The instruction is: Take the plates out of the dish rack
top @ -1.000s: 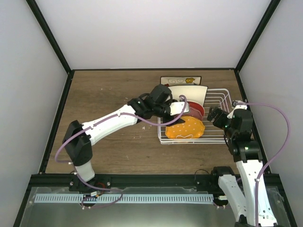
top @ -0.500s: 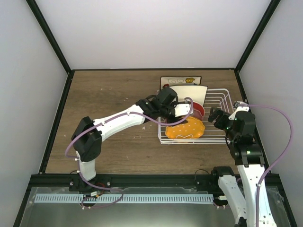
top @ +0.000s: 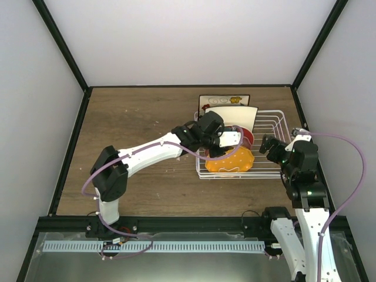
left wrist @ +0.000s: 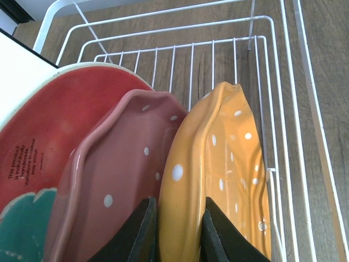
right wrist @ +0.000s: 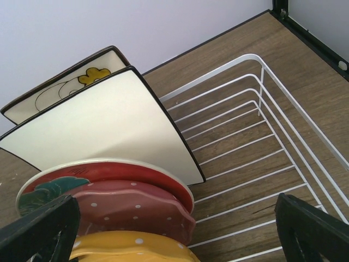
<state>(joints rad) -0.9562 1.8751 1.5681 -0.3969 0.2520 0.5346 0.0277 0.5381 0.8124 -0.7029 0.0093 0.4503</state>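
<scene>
Dish rack (top: pixel 268 133): white wire, rectangular, raised sides, on the wooden table; right half bare. Five plates on edge in its left half, packed close, front to back:
- orange plate (top: pixel 232 160): scalloped, white dots, nearest the front.
- pink plate (left wrist: pixel 120 180): scalloped, white dots.
- red plate (left wrist: pixel 49 131): round, teal patch, cream rim.
- plain cream plate (right wrist: pixel 109 123): square, dark edge.
- floral plate (right wrist: pixel 65 90): square, cream, dark rim, rearmost.

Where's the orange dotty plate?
Top view, right of centre: the orange plate stands at the dish rack's near end, beside the pink plate, its rim between the left gripper's fingers.
</scene>
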